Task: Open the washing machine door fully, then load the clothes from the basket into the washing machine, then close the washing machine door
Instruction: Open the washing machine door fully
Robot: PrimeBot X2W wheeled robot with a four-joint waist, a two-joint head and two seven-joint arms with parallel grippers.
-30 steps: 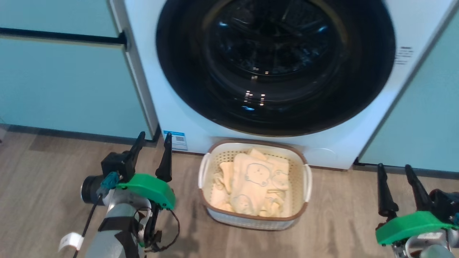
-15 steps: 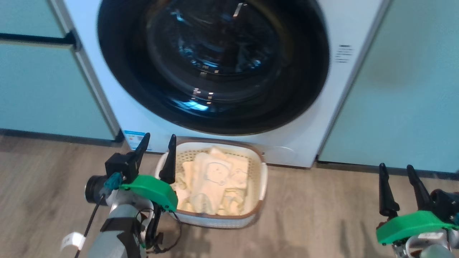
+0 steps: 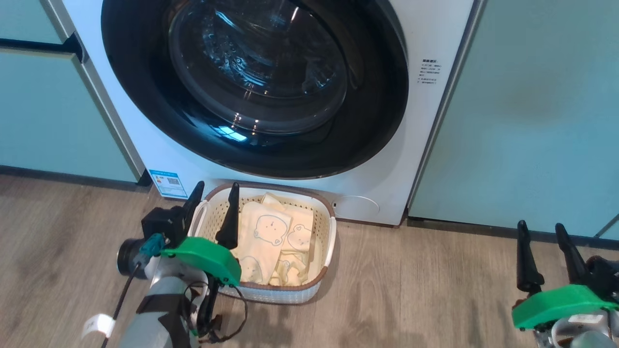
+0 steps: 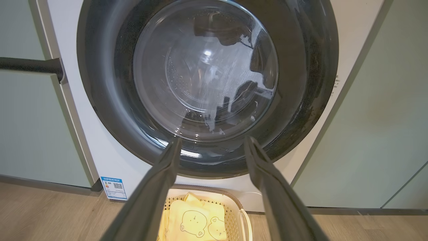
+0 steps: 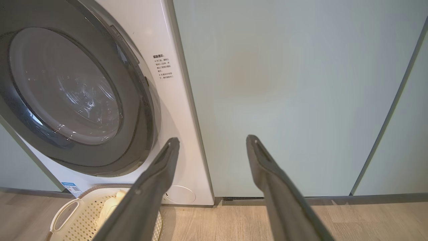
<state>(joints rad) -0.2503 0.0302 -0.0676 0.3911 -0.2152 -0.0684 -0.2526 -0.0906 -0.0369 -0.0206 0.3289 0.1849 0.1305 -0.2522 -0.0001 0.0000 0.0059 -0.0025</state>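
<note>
The white washing machine [image 3: 435, 125] stands ahead, and its glossy black washing machine door [image 3: 254, 87] lies shut against the front. On the floor below it stands the cream basket [image 3: 271, 292] holding the pale yellow bear-print clothes [image 3: 271, 232]. My left gripper [image 3: 217, 188] is open and empty, its fingers over the basket's left end. In the left wrist view the left gripper [image 4: 213, 140] points at the door [image 4: 207, 87], well short of it. My right gripper [image 3: 540, 227] is open and empty at the lower right; the right gripper [image 5: 213, 140] faces a teal panel.
Pale teal cabinet panels [image 3: 532, 111] flank the machine on both sides, the left one [image 3: 43, 106] with a dark horizontal bar. A blue label sticker [image 3: 167, 182] sits low on the machine's front. Wood-look floor [image 3: 425, 280] stretches between basket and right gripper.
The head view has swung to the right, so machine and basket sit further left in the picture. Both grippers keep their places in it and stay open.
</note>
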